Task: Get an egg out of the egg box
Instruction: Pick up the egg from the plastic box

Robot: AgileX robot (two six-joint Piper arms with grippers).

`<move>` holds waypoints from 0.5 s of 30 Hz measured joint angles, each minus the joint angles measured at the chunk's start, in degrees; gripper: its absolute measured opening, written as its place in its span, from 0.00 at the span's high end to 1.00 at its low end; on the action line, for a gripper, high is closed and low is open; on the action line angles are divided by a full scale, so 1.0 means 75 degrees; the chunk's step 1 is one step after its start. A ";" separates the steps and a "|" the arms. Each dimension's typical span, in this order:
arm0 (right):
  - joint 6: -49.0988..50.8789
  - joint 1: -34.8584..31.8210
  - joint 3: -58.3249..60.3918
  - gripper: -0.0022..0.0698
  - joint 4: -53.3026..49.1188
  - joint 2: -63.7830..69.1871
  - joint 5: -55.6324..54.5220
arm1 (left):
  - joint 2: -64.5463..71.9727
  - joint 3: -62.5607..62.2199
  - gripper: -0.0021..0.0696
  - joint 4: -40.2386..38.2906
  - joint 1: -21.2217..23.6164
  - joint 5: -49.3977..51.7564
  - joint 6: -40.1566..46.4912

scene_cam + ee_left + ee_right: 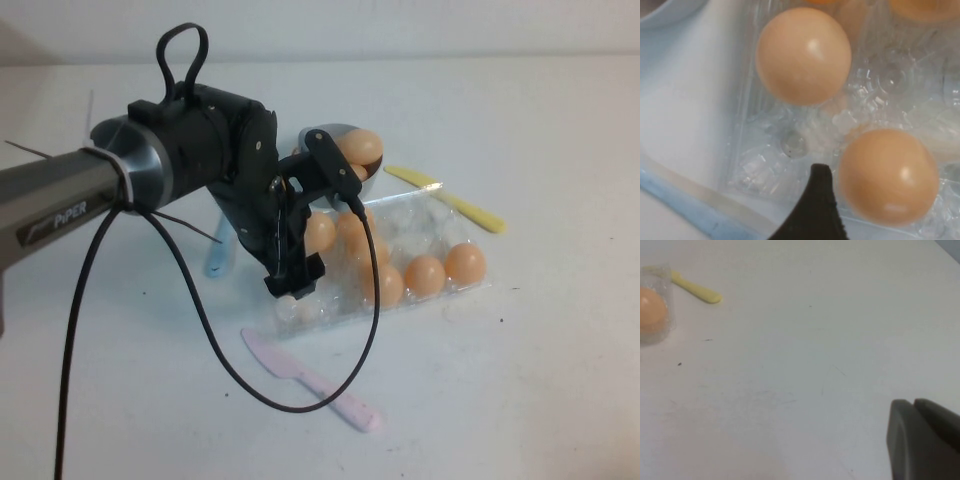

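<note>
The egg box [420, 225], a clear plastic tray, lies mid-table with several peach-orange eggs in its cups. My left gripper [294, 283] reaches down over the box's left end. In the left wrist view one black finger [815, 205] stands just beside an egg [888, 176] in its cup without touching it. The other finger is out of frame, and the jaws look open. A second egg [804, 55] sits one cup further on. My right gripper [914, 407] is shut and empty over bare table, away from the box.
A grey bowl [322, 137] holding eggs stands behind the box. A yellow knife [450, 198] lies at the back right, a pink knife [310, 380] in front of the box, and a blue utensil [218, 258] to its left.
</note>
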 joint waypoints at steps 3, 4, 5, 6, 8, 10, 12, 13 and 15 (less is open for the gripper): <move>0.0000 0.0000 0.0000 0.99 0.0000 0.0000 0.0000 | 0.0000 0.0000 0.16 0.0166 0.0000 0.0005 0.0005; 0.0000 0.0000 0.0000 0.99 0.0000 0.0000 0.0000 | 0.0000 0.0000 0.16 0.0181 0.0000 0.0005 0.0005; 0.0000 0.0000 0.0000 0.99 0.0000 0.0000 0.0000 | 0.0000 0.0000 0.16 0.0194 0.0016 0.0005 0.0019; 0.0000 0.0000 0.0000 0.99 0.0000 0.0000 0.0000 | 0.0000 0.0000 0.16 0.0194 0.0028 0.0005 0.0019; 0.0000 0.0000 0.0000 0.99 0.0000 0.0000 0.0000 | 0.0000 0.0000 0.16 0.0226 0.0061 0.0005 0.0025; 0.0000 0.0000 0.0000 0.99 0.0000 0.0000 0.0000 | 0.0020 0.0000 0.16 0.0230 0.0091 0.0005 0.0025; 0.0000 0.0000 0.0000 0.99 0.0000 0.0000 0.0000 | 0.0049 0.0000 0.17 0.0246 0.0091 0.0005 0.0025; 0.0000 0.0000 0.0000 0.99 0.0000 0.0000 0.0000 | 0.0062 0.0000 0.18 0.0246 0.0091 -0.0011 0.0025; 0.0000 0.0000 0.0000 0.99 0.0000 0.0000 0.0000 | 0.0080 0.0000 0.22 0.0246 0.0109 -0.0028 0.0025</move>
